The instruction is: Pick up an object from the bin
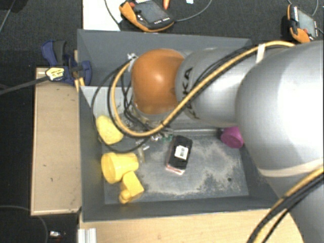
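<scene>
The gripper point(147, 138) hangs low in the bin point(223, 186) under the arm's orange cover point(154, 80), just left of the black box point(178, 154) with a white label. Whether it is open or closed I cannot tell, and nothing shows in its grasp. A yellow lump point(109, 130) lies further left of the box. A yellow cup-like piece point(119, 166) and a smaller yellow block point(131, 185) lie below-left of it, and a purple thing point(232, 136) lies to its right. The pick looks not yet done: the box and the lump are the nearest candidates, and grasping and lifting remain.
</scene>
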